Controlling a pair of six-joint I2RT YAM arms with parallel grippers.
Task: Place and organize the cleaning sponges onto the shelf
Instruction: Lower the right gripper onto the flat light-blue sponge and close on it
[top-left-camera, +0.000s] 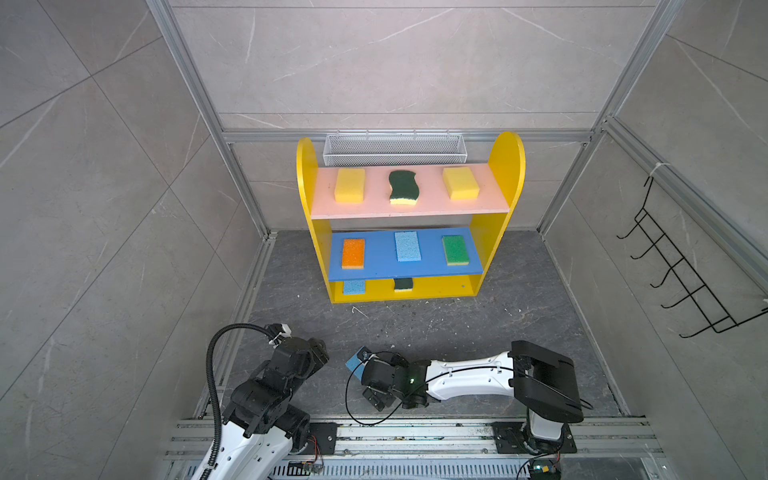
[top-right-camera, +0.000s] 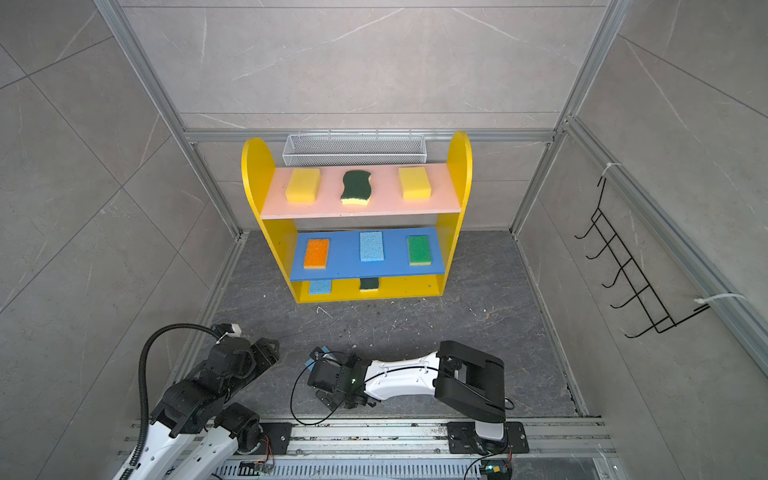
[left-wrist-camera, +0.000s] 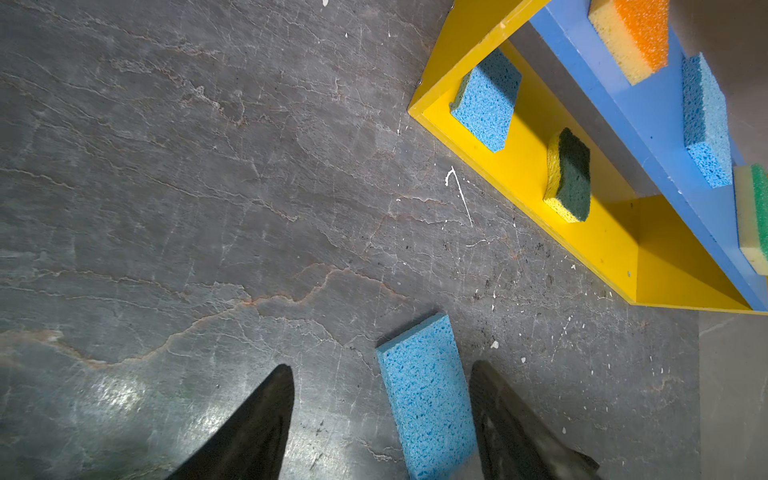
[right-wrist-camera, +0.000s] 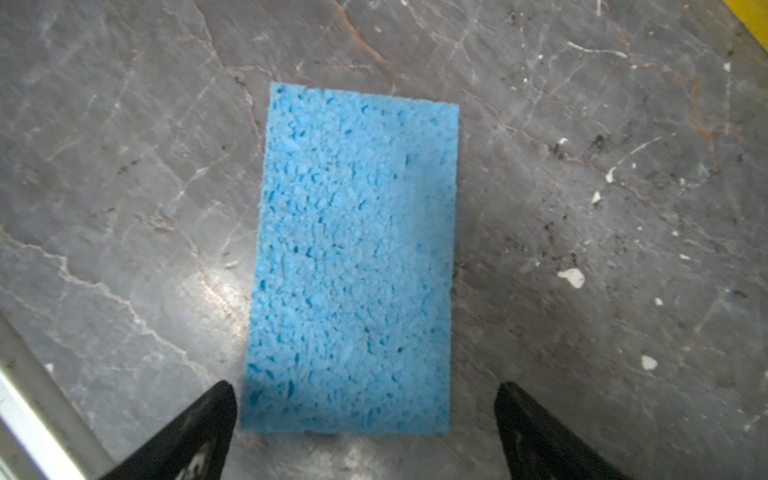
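One light blue sponge lies flat on the dark floor, in front of the shelf. My right gripper hangs open over its near end, a finger either side, not touching. My left gripper is open and empty just left of that sponge. The pink board holds two yellow sponges and a scourer. An orange, a light blue and a green sponge sit on the blue board. The base holds a light blue sponge and a scourer.
A white wire mesh basket hangs on the back wall behind the shelf. A black wire hook rack is on the right wall. Grey panel walls close in both sides, and an aluminium rail runs along the front.
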